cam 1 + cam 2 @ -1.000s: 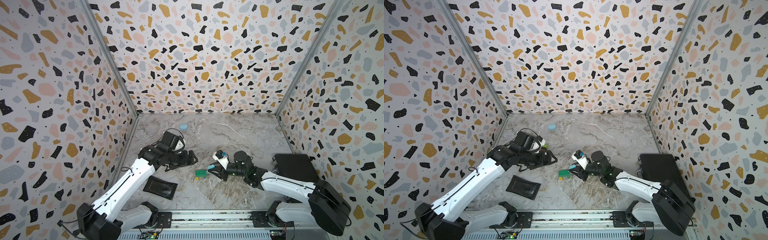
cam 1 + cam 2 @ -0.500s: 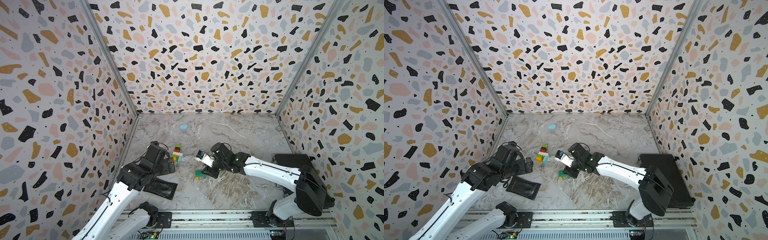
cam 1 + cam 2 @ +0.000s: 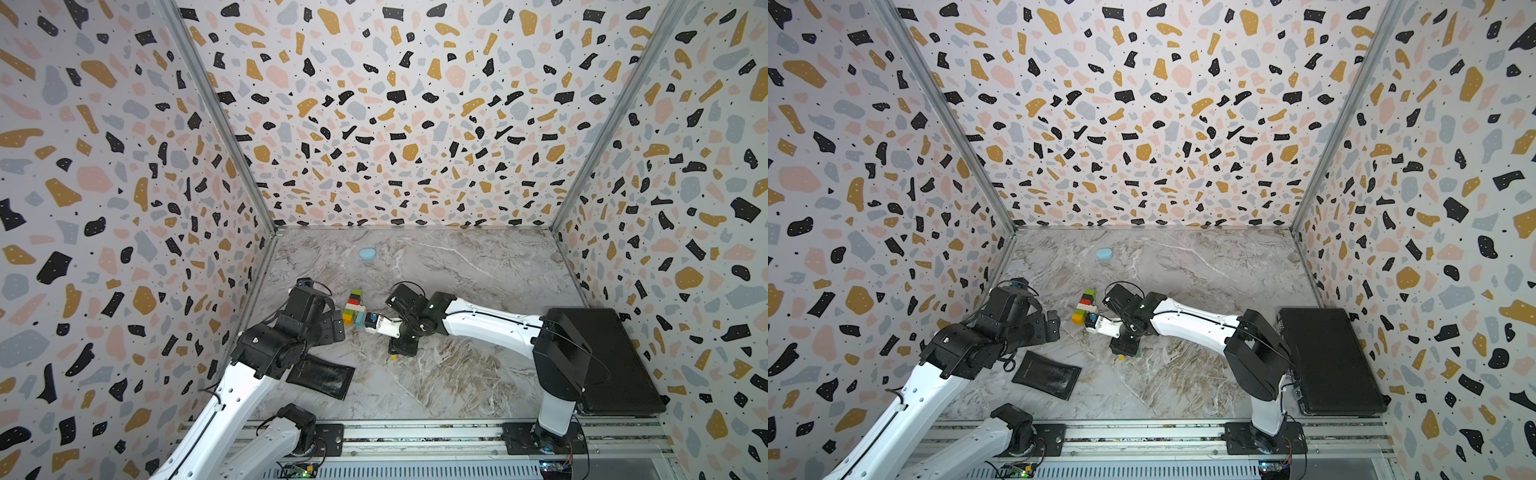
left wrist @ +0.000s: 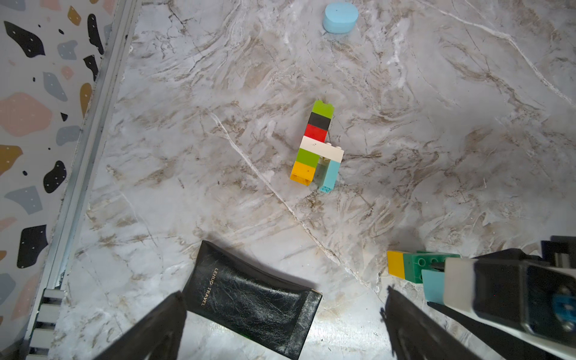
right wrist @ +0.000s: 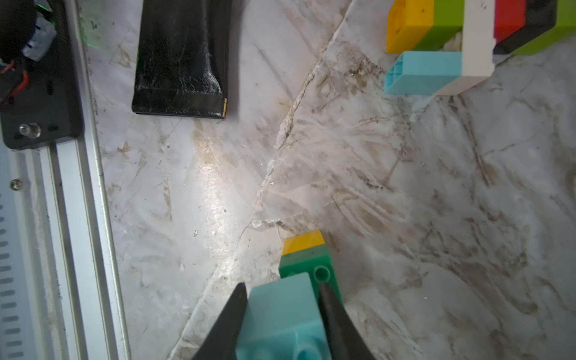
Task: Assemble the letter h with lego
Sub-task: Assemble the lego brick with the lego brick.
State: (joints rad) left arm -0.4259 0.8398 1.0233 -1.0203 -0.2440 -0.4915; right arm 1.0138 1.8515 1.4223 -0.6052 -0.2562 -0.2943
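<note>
A lego assembly (image 3: 353,308) (image 4: 315,144) lies flat on the marble floor: a column of lime, black, red, lime and orange bricks, crossed by a white bar (image 4: 321,149) with a light-blue leg (image 4: 329,173). It also shows in the right wrist view as the assembly (image 5: 473,34). My right gripper (image 5: 282,299) (image 3: 401,345) is shut on a light-blue brick (image 5: 280,308), which sits on top of a dark green brick (image 5: 314,258) joined to a yellow brick (image 5: 304,241). My left gripper (image 4: 283,293) (image 3: 336,326) is open and holds nothing, left of the assembly and above the pouch.
A black leather pouch (image 3: 322,376) (image 4: 249,302) lies near the front left. A pale-blue oval lump (image 3: 368,253) sits toward the back wall. A black case (image 3: 611,361) fills the right side. Patterned walls close in three sides, and a metal rail (image 5: 78,218) runs along the front.
My left arm drew back to the front left, uncovering the assembly on the floor. My right arm swung left and its gripper came down over the green brick.
</note>
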